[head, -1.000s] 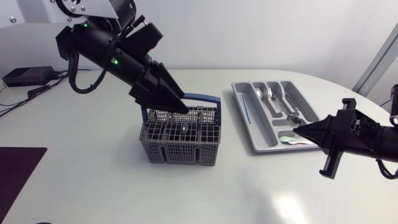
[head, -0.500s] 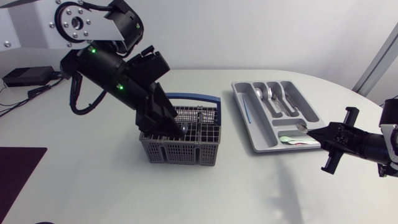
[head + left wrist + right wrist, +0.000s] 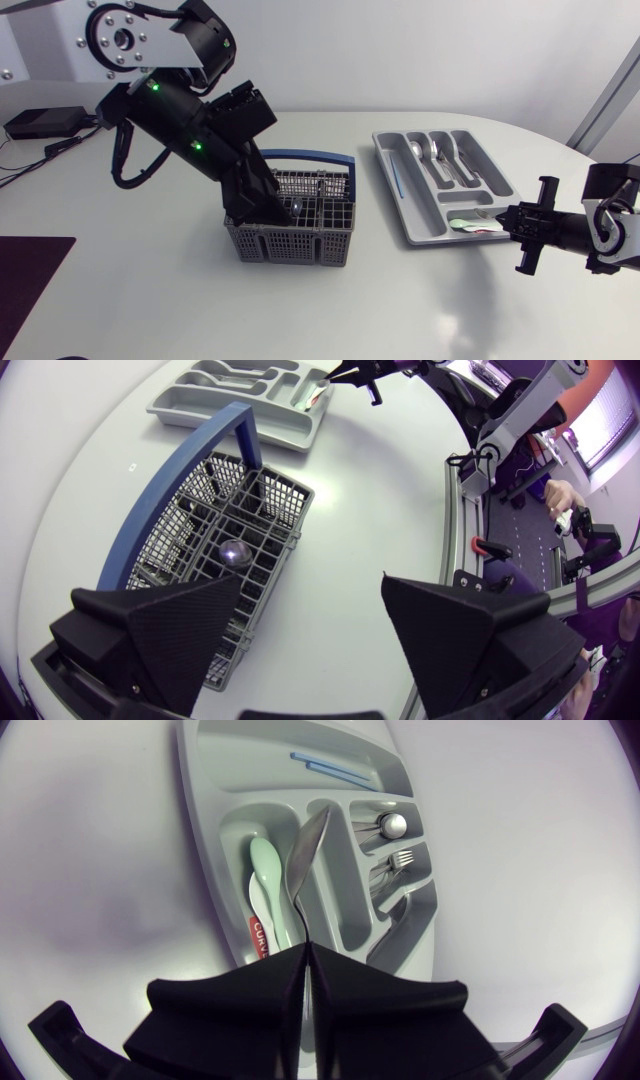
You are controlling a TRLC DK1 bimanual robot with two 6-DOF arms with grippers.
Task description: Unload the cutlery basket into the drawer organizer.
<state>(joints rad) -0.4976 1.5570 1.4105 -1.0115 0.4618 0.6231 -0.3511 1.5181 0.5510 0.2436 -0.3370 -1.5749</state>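
Hanging over the left part of the cutlery basket (image 3: 290,245), the left gripper (image 3: 312,582) has its fingers spread wide and nothing between them. In its wrist view one finger (image 3: 170,630) covers the basket's mesh cells, while the other stands outside the basket over the bare table (image 3: 400,300). The grey basket sits near the middle of the table, its blue handle (image 3: 310,157) arching along the far side. A rounded metal end (image 3: 236,550) stands up from one cell, just ahead of the finger over the mesh (what kind of utensil it is cannot be told).

The drawer organizer (image 3: 428,222) lies to the right of the basket, well apart from it. The right gripper (image 3: 305,948) is at the organizer's near right corner with its fingers drawn together to a thin slit, pinching the handle end of a silver utensil (image 3: 307,860). That utensil reaches over the near crosswise compartment, its tip at the divider. Beside it in that compartment lie a pale green spoon (image 3: 263,880) and a red-labelled item (image 3: 257,935). The long compartments hold more metal cutlery (image 3: 440,160), and the wide left one two thin blue pieces (image 3: 397,182).
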